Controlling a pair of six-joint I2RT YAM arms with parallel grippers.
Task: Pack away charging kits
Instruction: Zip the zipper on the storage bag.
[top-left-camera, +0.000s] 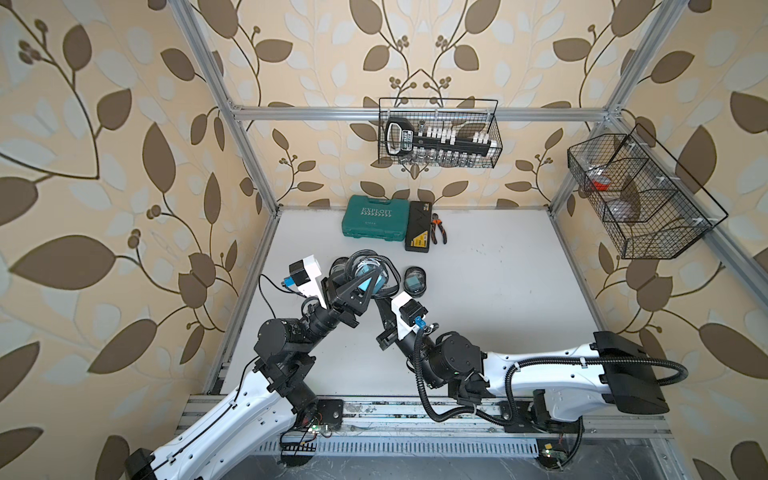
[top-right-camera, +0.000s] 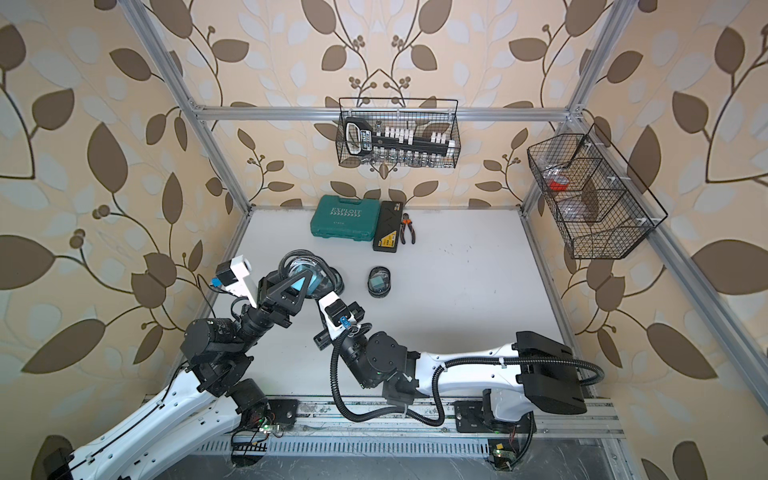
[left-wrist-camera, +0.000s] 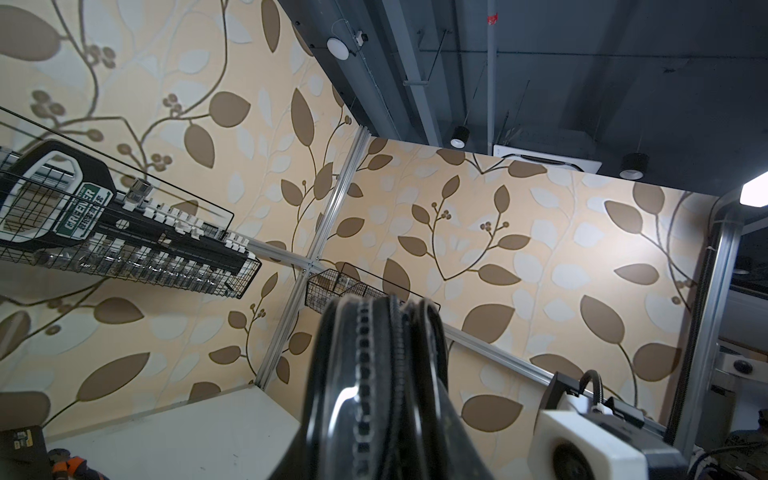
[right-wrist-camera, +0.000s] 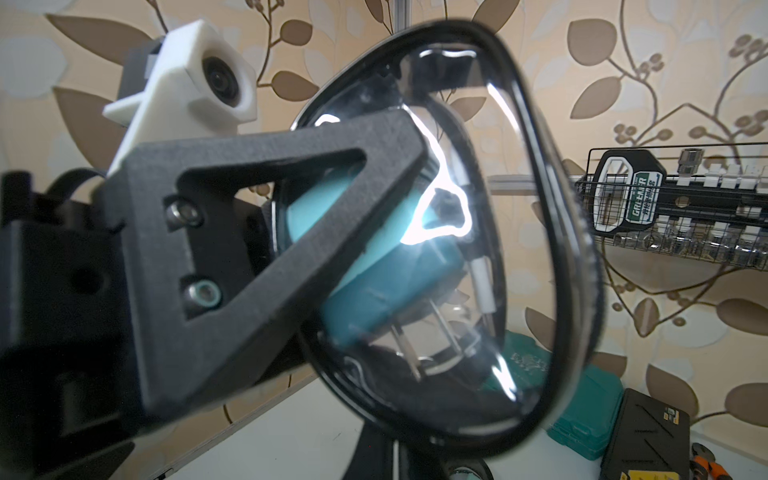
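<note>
A clear oval pouch (top-left-camera: 368, 272) with a black zip rim hangs above the table at centre left, held on edge. Inside it sit a teal plug adapter (right-wrist-camera: 374, 282) with metal prongs and a white cable (right-wrist-camera: 482, 286). My left gripper (top-left-camera: 360, 291) is shut on the pouch's flat sides; in the left wrist view its zip edge (left-wrist-camera: 374, 395) fills the space between the jaws. My right gripper (right-wrist-camera: 395, 453) is shut at the pouch's lower rim from below. A second packed pouch (top-left-camera: 415, 281) (top-right-camera: 379, 281) lies on the table just to the right.
At the back of the table lie the teal EXPLOIT case (top-left-camera: 374, 224), a black flat case (top-left-camera: 419, 230) and orange-handled pliers (top-left-camera: 438, 228). A wire basket (top-left-camera: 440, 133) with a socket rail hangs on the back wall. Another wire basket (top-left-camera: 640, 195) hangs on the right frame.
</note>
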